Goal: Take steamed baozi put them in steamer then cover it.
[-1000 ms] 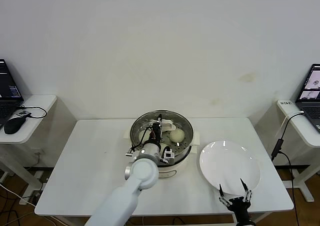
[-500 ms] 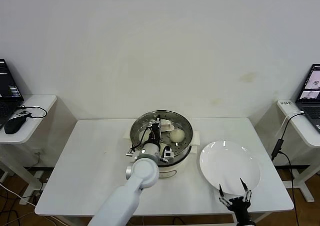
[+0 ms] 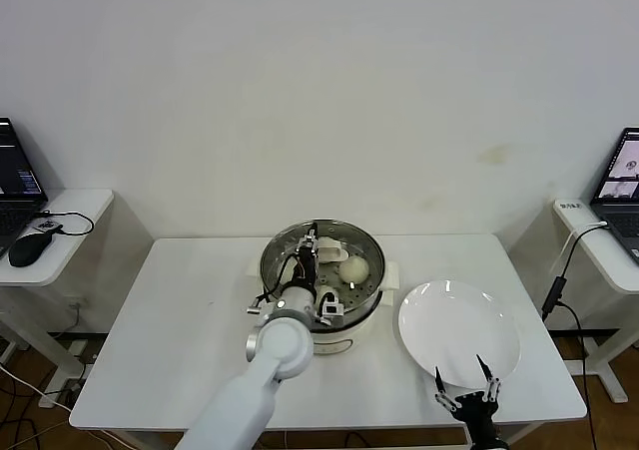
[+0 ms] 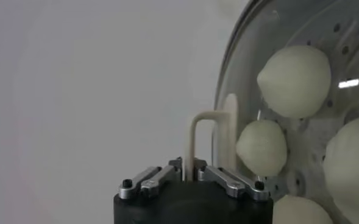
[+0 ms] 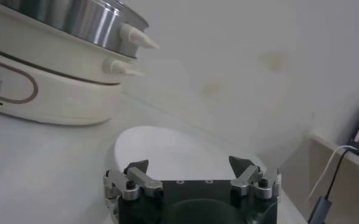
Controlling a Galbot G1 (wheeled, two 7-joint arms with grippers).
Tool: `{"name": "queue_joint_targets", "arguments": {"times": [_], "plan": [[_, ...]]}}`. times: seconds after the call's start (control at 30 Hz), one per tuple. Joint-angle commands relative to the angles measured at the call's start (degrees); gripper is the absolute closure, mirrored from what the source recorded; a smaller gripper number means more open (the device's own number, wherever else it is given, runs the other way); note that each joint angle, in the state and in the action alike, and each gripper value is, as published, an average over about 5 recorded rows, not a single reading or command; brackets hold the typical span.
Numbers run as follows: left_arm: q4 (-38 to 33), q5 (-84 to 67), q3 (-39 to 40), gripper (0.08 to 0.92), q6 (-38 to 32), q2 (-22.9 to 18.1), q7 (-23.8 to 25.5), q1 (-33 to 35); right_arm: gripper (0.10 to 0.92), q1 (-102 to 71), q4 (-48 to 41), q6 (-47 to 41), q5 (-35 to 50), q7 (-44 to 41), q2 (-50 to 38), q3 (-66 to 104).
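The steamer (image 3: 272, 260) is a shiny steel basket on a white pot base at the table's middle. Several cream-white baozi lie inside it (image 4: 295, 79) (image 4: 261, 146) (image 4: 353, 161), seen through the clear glass cover (image 4: 252, 73). The cover (image 3: 344, 242) lies over the basket. Its cream handle (image 4: 197, 131) stands up between the jaws of my left gripper (image 4: 189, 173), which are opening around it. In the head view my left gripper (image 3: 308, 246) is over the steamer's middle. My right gripper (image 3: 462, 380) stands open and empty at the table's front right edge.
A flat white plate (image 3: 459, 330) lies right of the steamer, just beyond my right gripper (image 5: 188, 167). The steamer's steel rim (image 5: 75, 18) and white base show past the plate (image 5: 167, 146). Side desks with laptops stand at far left and right.
My left gripper has shifted slightly farther over the steamer, the cover's handle still between its jaws. My right gripper has barely moved.
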Motion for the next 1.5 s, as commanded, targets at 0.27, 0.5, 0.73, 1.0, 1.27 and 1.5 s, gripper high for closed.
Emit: {"name": "queue_joint_targets", "arguments": {"times": [0.27,0.5,0.73,1.0,1.27,1.5], "plan": [[-21.26,-5.29,-1.71,0.366,-2.00,6.98,-2.92,16.57,0.203,-0.64,0.21,0.11,0.14,-0.13,-0.80,-0.03],[-34.57,-28.20,-16.03,0.193,-10.41,12.60,-11.68,35.07,0.203,-0.85,0.87,0.03,1.00,-0.54,-1.51,-0.36],[-29.85,-75.68,-36.88,0.177,-34.61,12.54,-22.40,48.17,0.203,-2.44,3.18,-0.23,6.67,-2.23,-4.04,-3.21],[-30.17,-97.27,-38.36,0.177,-30.23,9.58,-27.18,58.74,0.203,-7.75,10.52,-3.21,19.98,-1.64,-12.69,-6.72],[-27.36,-96.06,-35.29,0.177,-36.57,6.25,-27.81,63.22,0.203,-8.22,12.58,-5.66,25.61,-0.17,-15.50,-8.38],[-24.94,-92.24,-33.40,0.177,-37.83,3.59,-27.83,63.67,0.202,-8.29,14.34,-7.77,26.01,-0.94,-14.47,-9.60]]}}
